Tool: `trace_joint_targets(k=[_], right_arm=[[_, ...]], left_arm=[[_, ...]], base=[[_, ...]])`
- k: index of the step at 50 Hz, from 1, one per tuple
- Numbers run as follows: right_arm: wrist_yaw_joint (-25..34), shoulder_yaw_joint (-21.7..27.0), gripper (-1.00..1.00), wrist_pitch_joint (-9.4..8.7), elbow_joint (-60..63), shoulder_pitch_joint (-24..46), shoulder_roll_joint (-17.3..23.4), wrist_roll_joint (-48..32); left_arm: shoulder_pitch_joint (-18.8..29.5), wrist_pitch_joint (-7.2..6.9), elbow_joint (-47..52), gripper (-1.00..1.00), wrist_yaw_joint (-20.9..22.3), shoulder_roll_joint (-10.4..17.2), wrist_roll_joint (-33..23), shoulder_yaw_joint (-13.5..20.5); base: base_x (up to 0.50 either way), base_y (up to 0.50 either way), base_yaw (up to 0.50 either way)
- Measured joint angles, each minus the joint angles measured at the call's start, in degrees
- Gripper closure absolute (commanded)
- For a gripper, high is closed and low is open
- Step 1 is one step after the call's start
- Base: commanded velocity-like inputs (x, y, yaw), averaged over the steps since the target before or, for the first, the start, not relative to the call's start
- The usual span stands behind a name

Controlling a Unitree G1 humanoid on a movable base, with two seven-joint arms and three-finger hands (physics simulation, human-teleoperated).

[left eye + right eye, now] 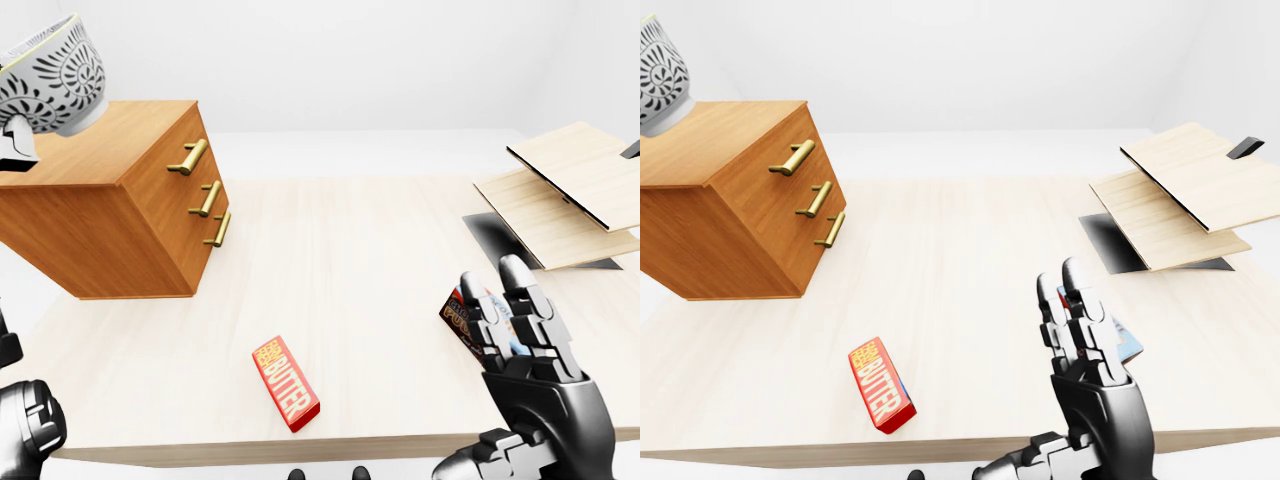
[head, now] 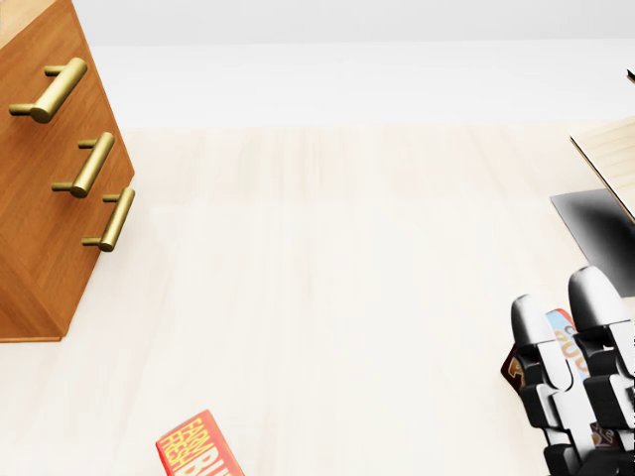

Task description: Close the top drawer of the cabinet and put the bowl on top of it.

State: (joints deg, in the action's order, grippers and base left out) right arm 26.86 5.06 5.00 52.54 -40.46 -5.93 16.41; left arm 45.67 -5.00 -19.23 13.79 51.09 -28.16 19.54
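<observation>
Overhead, bowl (image 1: 55,78) near cabinet (image 1: 110,200) edge

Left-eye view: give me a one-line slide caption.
Patterned bowl held tilted over the closed wooden cabinet; butter box on the table, right hand open.

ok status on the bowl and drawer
Right hand open, empty. Left hand partly in sight. Bowl tilted over cabinet top, not clearly resting. Drawers look shut, top clear.
</observation>
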Motion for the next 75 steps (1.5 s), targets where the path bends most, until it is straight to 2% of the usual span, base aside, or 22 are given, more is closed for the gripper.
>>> trace_joint_targets(k=[20, 34, 48, 75], right_arm=[[-0.37, -0.4, -1.0, 0.0, -0.22, -0.31, 0.77, 0.24], [-0.26, -0.47, -1.0, 0.0, -0.27, -0.33, 0.8, 0.15], [-0.17, -0.74, -1.0, 0.0, -0.29, -0.49, 0.96, 0.04], [0.19, -0.63, -1.0, 0.0, -0.03, -0.75, 0.9, 0.35]], left_arm=[[13.12, 0.0, -25.83, 1.0, -8.21, 1.39, 0.97, -5.28], [18.21, 0.0, -37.36, 1.0, -11.55, 2.28, 2.32, -6.96], [20.77, 0.0, -41.98, 1.0, -13.51, 2.2, 3.11, -7.9], [22.93, 0.0, -44.79, 1.0, -15.99, 1.23, 1.66, -8.58]], base=[[0.0, 0.0, 0.0], [0.0, 0.0, 0.0], [0.0, 0.0, 0.0], [0.0, 0.0, 0.0]])
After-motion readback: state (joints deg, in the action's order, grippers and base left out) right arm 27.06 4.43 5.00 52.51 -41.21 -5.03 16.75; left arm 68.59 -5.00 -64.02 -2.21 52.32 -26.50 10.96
